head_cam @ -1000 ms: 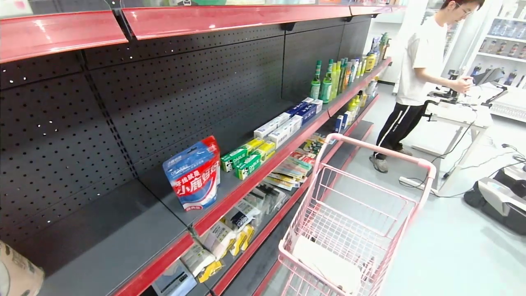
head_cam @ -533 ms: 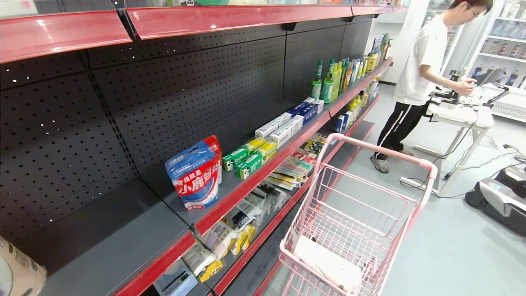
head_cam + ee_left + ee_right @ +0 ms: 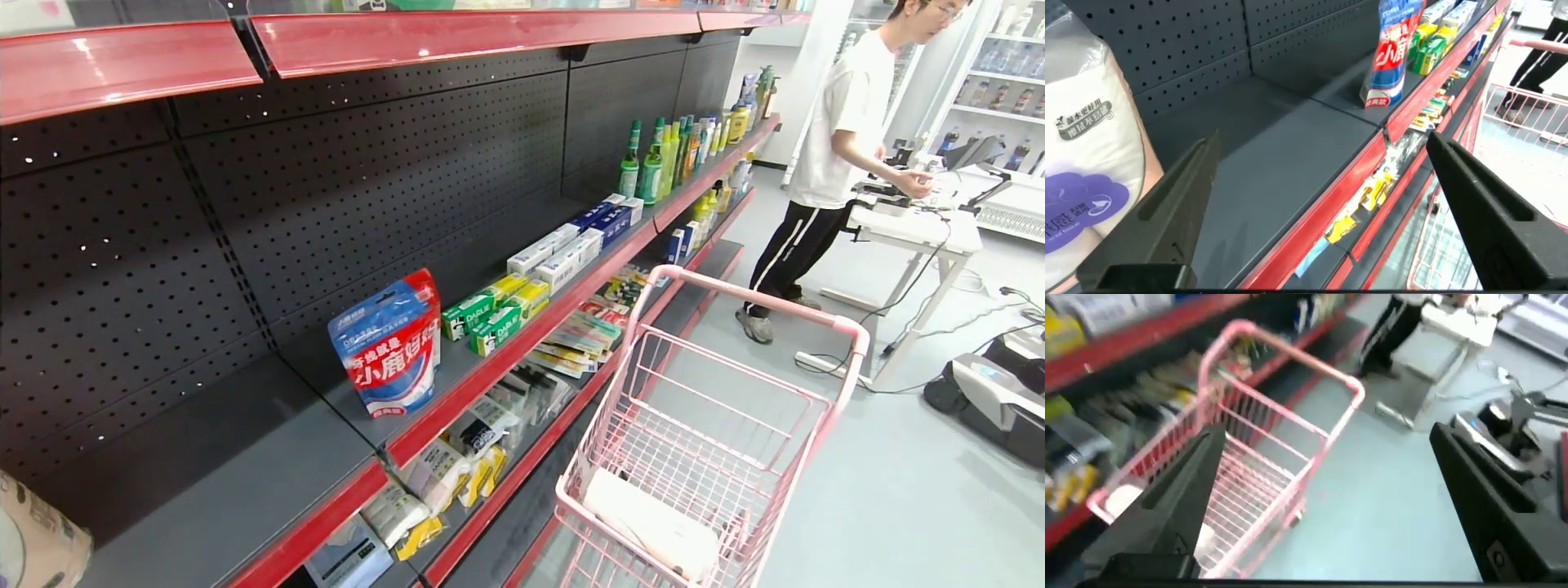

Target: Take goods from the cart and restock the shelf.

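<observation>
Black perforated back panels and glossy red price rails make up the shelf (image 3: 229, 474), which runs from the lower left of the head view to its upper right; a pale, smooth floor lies beside it.

The left jaws stand wide apart and hold nothing. Their dark, flat-sided fingers (image 3: 1184, 196) taper to blunt tips, and the matt grey shelf board shows between them. Just beside one finger is a soft plastic-wrapped toilet roll pack (image 3: 1086, 155), white with purple print; it also shows in the lower left corner of the head view.

The right jaws are spread wide as well and grip nothing. Between their dark wedge-shaped fingers (image 3: 1184, 490) shows the cart (image 3: 1274, 457), a pink wire basket with a rounded tubular handle.

In the head view the cart (image 3: 751, 294) stands at the lower right of centre, close against the shelf's red edge. A white, pillow-like soft pack (image 3: 653, 527) lies in its bottom, against the near wall.

On the middle shelf board, left of centre in the frame, a glossy blue and red stand-up pouch (image 3: 385, 343) stands upright. Beyond it lie green and yellow cardboard boxes (image 3: 490, 314), then long white and blue boxes (image 3: 563, 253), all flat and rectangular. Farther toward the upper right stand slim green bottles (image 3: 649, 163). The board below carries small crinkly packets (image 3: 457, 465), lying slanted in a loose row.
</observation>
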